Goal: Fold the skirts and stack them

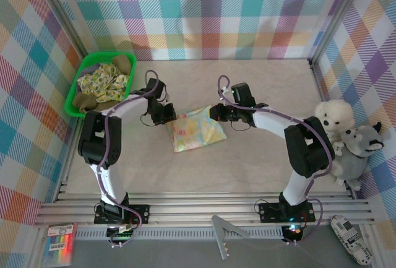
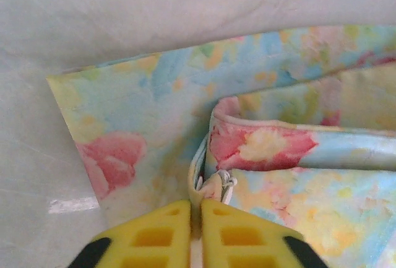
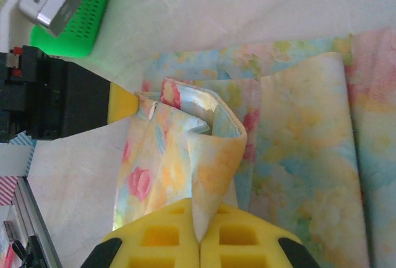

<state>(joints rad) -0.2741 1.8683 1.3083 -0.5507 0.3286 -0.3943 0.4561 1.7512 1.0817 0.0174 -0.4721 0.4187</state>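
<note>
A pastel floral skirt (image 1: 199,130) lies partly folded in the middle of the table. My left gripper (image 1: 171,118) is at its left corner, shut on a hem fold of the skirt (image 2: 154,95); the yellow pads (image 2: 162,234) pinch the cloth edge beside a white zipper end. At the top right corner my right gripper (image 1: 213,112) is shut on a raised fold of the skirt (image 3: 297,156), and cloth is wedged between its pads (image 3: 164,234). The left gripper's yellow fingertip (image 3: 122,104) holds the opposite end of that fold. More skirts lie in the green basket: a yellow-green print one (image 1: 105,80) and an olive-brown one (image 1: 83,101).
The green plastic basket (image 1: 76,90) stands at the table's far left. A white plush toy (image 1: 334,116) and a grey one (image 1: 359,150) sit against the right wall. Chequered walls close the table in on three sides.
</note>
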